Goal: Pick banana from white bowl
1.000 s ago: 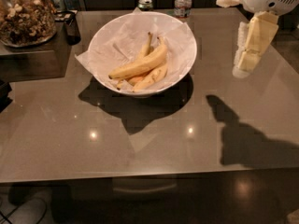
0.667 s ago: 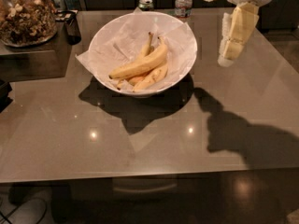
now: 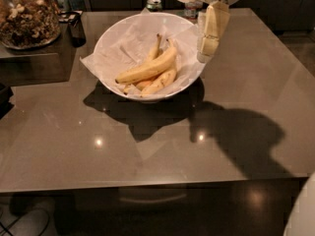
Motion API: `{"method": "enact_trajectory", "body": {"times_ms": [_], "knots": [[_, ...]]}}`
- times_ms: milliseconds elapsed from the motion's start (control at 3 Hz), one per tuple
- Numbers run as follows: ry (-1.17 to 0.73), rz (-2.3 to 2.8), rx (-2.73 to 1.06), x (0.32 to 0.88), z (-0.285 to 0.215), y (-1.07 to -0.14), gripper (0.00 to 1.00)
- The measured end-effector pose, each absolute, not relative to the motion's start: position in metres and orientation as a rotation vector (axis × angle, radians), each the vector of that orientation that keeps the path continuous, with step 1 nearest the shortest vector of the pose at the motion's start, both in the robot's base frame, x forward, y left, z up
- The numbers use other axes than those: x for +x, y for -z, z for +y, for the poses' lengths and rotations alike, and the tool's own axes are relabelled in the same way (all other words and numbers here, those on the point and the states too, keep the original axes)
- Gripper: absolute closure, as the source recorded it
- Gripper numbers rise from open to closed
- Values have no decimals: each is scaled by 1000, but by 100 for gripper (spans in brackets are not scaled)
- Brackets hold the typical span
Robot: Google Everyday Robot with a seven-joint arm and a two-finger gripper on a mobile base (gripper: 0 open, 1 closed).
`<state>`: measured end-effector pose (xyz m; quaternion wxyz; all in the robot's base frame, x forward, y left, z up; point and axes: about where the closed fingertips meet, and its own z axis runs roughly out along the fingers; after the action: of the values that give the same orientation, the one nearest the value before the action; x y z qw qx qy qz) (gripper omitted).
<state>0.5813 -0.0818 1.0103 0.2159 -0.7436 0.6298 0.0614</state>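
The white bowl [image 3: 102,43] stands on the brown table, lined with crumpled white paper that sticks out past its rim. Several yellow bananas lie in it. The banana [image 3: 147,69], the longest and thickest, lies on top, slanting up to the right, with its stem toward the far rim. Shorter bananas lie under and beside it. My gripper [image 3: 205,52] hangs down from the top right, cream-coloured, just above and outside the bowl's right rim. It holds nothing that I can see and is apart from the banana.
A glass jar of nuts [image 3: 27,16] stands on a raised dark surface at the far left, a dark object [image 3: 76,27] beside it. A can [image 3: 154,4] and a bottle [image 3: 191,9] stand behind the bowl. The table's front edge [image 3: 147,186] is near.
My gripper has moved left, from out over the table's right side to the bowl's right rim. Its shadow has moved left with it. The bananas have not moved.
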Motion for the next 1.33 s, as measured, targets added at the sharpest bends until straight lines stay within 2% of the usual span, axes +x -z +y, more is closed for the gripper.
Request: {"method": "enact_trajectory", "body": {"times_ms": [333,1000,1333], "knots": [[-151,1727,-2031,590,-76,-1013,0],[-277,1644,-2042,623,-53,-995,0],[-262,1630,-2013,633,-49,-998,0]]}}
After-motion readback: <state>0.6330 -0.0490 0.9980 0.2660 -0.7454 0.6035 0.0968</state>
